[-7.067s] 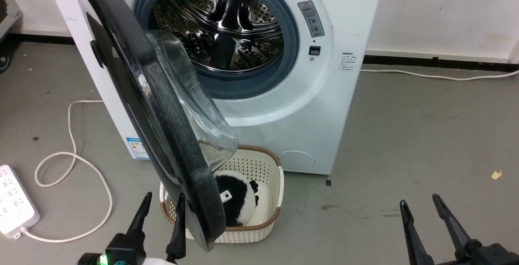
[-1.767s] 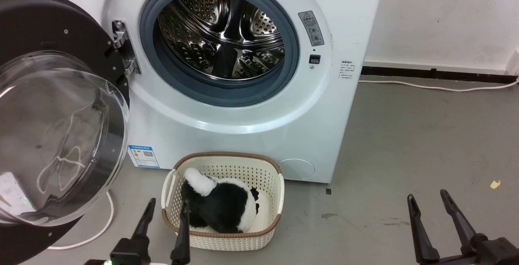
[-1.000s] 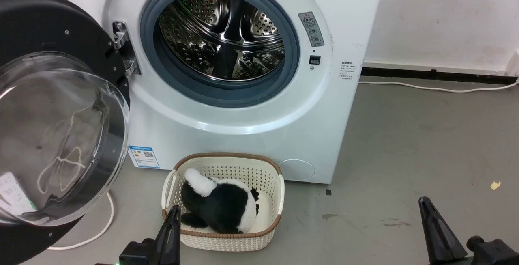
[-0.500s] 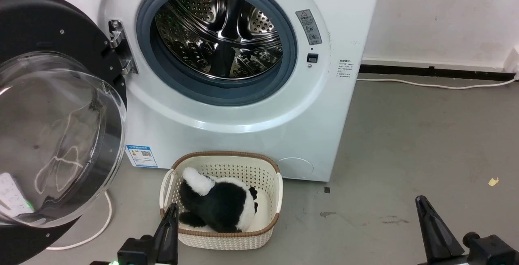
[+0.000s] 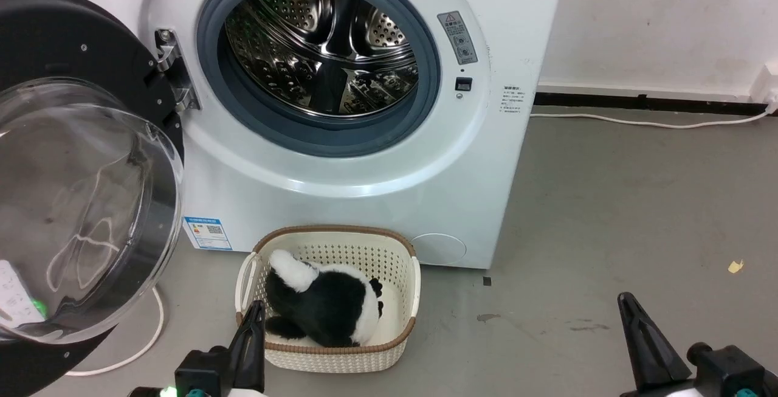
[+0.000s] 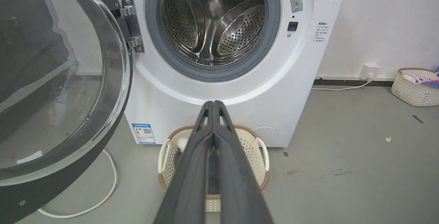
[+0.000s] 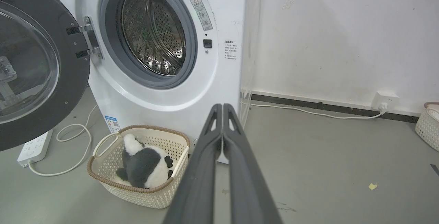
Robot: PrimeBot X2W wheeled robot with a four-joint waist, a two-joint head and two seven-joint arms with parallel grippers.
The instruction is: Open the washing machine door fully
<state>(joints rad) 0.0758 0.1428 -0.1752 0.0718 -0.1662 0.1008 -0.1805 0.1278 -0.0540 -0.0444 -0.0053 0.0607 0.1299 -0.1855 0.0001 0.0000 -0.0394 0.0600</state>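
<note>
**Head view.** The washing machine (image 5: 364, 190) stands against the wall with its drum (image 5: 322, 50) fully exposed. The door (image 5: 67, 38) is swung out on its hinge (image 5: 170, 69) to the left of the opening. Its inner face and clear bulging window are turned toward the camera, well apart from the opening. A basket (image 5: 415, 275) holding a black-and-white soft toy (image 5: 322, 306) sits on the floor (image 5: 608, 202) just in front of the machine. The left gripper (image 5: 252, 342) shows at the lower left, near the basket rim. The right gripper (image 5: 644, 348) shows at the lower right. Each appears as a single dark wedge and touches nothing.

**Left wrist view.** The left gripper (image 6: 213, 107) has its jaws pressed together with nothing between them. It points at the machine front below the opening, above the basket. The door (image 6: 20, 196) occupies the left of this view, clear of the fingers.

**Right wrist view.** The right gripper (image 7: 222, 109) likewise has its jaws closed tight and empty. The door (image 7: 73, 80) stands to the left of the opening, and the hinge (image 7: 90, 42) is visible between door and cabinet.

**Task status.** The door appears to be at or close to the end of its swing, so the opening step looks complete. Whether the hinge allows further travel cannot be determined from these views. Neither gripper is in contact with the door, and no further action on it appears necessary.
</note>
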